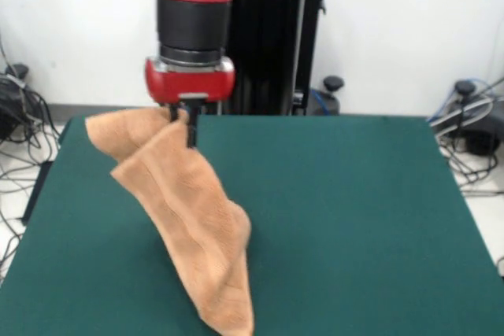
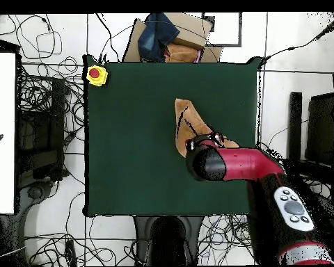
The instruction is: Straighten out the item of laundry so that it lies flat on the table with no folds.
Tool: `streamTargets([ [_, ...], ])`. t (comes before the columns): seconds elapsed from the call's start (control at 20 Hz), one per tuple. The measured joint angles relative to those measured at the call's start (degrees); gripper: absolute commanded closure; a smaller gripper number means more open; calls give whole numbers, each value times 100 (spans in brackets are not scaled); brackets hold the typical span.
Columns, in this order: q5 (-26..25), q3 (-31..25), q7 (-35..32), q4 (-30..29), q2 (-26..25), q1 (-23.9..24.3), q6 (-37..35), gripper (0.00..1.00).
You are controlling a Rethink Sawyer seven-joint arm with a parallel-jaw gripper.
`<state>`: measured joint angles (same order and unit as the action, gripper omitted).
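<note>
the towel [image 1: 189, 210] is soft, light terry cloth with no stiffness, so it hangs and folds under its own weight; it seems best to hold it at a corner or an edge. the hand [image 1: 189, 122] is closed on an upper part of the cloth and holds it up. from there the towel drapes down in a twisted strip toward the camera in the front view, and its lower end seems to reach the green surface [image 1: 354, 218]. it is not yet flat.

front faces robot, overhead (straight down), shared table [image 1: 354, 218]
</note>
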<state>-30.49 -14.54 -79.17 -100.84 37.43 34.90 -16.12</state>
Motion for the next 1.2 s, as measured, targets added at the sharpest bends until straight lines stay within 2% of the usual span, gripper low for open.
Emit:
streamTargets([
  [0.2,18,-198,0,-105,20,286,-377,100],
  [0.55,19,-441,0,-149,14,268,-379,100],
  [0.8,40,-365,0,-171,64,-203,-354,100],
  [1.0,73,-241,0,-251,108,-899,-229,100],
  [1.2,74,-242,0,-335,158,-1167,-199,100],
])
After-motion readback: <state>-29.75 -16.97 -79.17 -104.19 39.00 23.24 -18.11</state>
